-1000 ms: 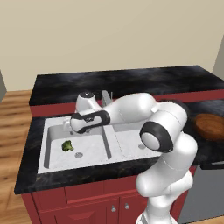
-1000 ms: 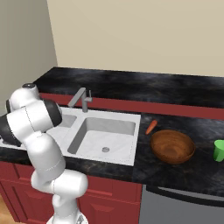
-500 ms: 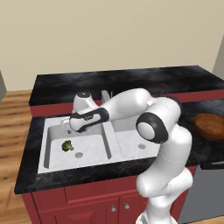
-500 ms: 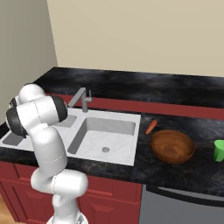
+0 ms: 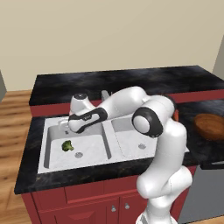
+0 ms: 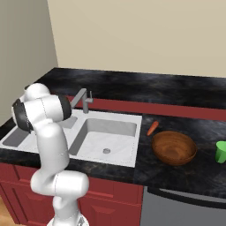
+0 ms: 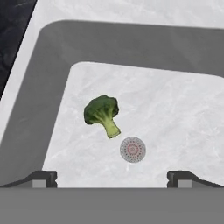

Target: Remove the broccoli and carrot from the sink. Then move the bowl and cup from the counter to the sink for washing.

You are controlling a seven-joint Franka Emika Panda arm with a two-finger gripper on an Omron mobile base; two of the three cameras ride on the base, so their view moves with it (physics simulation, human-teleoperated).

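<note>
- Done: the carrot point(image 6: 152, 128) lies on the worktop point(image 6: 176, 174), just right of the sink point(image 6: 115, 152).
- Left: the broccoli point(image 7: 102, 113) sits beside the sink's drain; fingers point(image 7: 43, 178) spread wide above it, holding nothing.
- Bowl point(image 6: 174, 147) and cup point(image 6: 221, 151) wait right of the sink.

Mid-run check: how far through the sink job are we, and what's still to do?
Done: the carrot lies on the counter between the sink and the bowl.
In hand: the open gripper hangs over the left basin above the broccoli, which lies loose beside the drain.
Left: lift the broccoli out, then move the bowl and the cup into the sink.
</note>
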